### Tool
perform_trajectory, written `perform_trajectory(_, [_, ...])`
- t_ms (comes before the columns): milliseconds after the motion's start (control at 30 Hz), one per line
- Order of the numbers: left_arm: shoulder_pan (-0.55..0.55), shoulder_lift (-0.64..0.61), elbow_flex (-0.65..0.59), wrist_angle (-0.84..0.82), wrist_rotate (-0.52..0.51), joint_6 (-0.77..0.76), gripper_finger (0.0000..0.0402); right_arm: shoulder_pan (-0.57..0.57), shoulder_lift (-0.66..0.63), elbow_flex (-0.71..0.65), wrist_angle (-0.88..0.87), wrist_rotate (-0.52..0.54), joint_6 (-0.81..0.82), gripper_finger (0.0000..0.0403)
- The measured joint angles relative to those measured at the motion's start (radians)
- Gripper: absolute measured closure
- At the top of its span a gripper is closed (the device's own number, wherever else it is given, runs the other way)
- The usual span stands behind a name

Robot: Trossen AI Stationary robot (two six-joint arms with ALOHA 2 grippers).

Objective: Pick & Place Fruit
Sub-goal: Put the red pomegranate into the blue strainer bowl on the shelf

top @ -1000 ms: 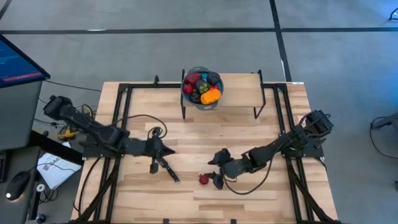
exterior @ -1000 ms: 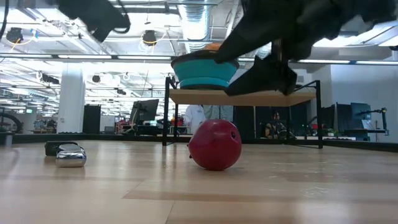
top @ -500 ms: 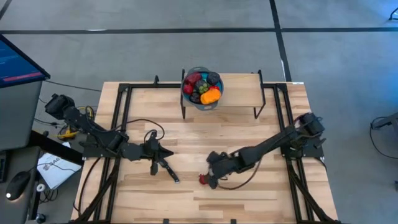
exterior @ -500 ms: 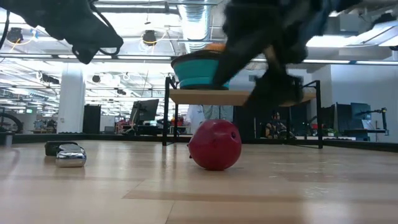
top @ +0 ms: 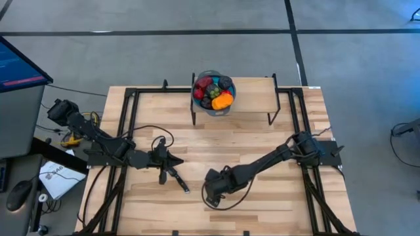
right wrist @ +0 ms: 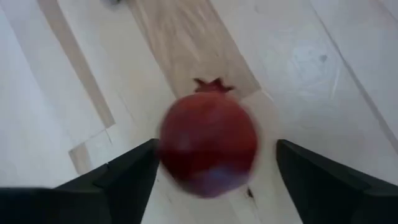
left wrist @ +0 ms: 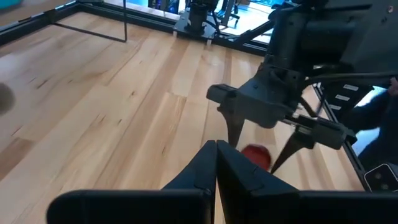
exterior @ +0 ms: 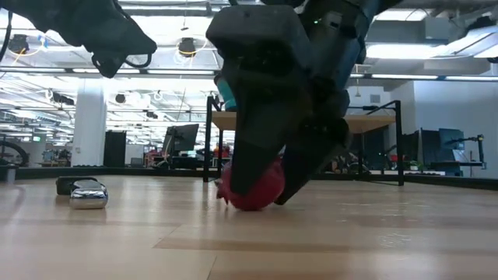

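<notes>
A dark red pomegranate-like fruit (right wrist: 208,137) lies on the wooden table, crown end away from the wrist camera; in the low view (exterior: 250,193) its underside rests on the boards. My right gripper (right wrist: 216,149) is open, tilted down over it from the table's right, one finger on each side (left wrist: 267,140). In the high view the gripper (top: 211,191) hides the fruit. The other fruit pieces (top: 213,90) sit heaped in a teal bowl (top: 197,101). My left gripper (left wrist: 215,163) is shut, hovering above the table left of centre (top: 172,160). My right gripper straddles the dark red fruit (right wrist: 186,155), slanting down from above and from the table's right. The fruit sits on the table between the open fingers (right wrist: 134,171). Whether either finger touches it, I cannot tell.
The bowl stands on a raised wooden shelf (top: 252,105) on black legs at the far edge. A black-handled knife (top: 176,178) lies under my left gripper; its metal end shows in the low view (exterior: 84,194). Black frame rails (top: 128,124) run along both sides.
My right gripper has swung toward the table's left and down, from right of the red fruit to over it, with its fingers now on either side. The fruit has shifted a little toward the table's left. My left gripper has barely moved.
</notes>
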Motion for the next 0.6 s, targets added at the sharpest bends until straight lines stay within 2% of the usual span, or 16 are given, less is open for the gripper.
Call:
perform_trajectory(233, [0.000, 0.000, -0.025, 0.021, -0.002, -0.003, 0.0398, 0.008, -0.003, 0.002, -0.006, 0.044, -0.012, 0.0153])
perform_trajectory(467, [-0.006, 0.000, -0.053, 0.059, -0.002, -0.032, 0.0398, 0.035, 0.003, -0.016, 0.085, 0.133, -0.150, 0.0228])
perform_trajectory(600, [-0.032, 0.000, -0.053, 0.132, 0.002, 0.016, 0.0398, 0.069, -0.007, -0.070, 0.189, 0.215, -0.196, 0.0237])
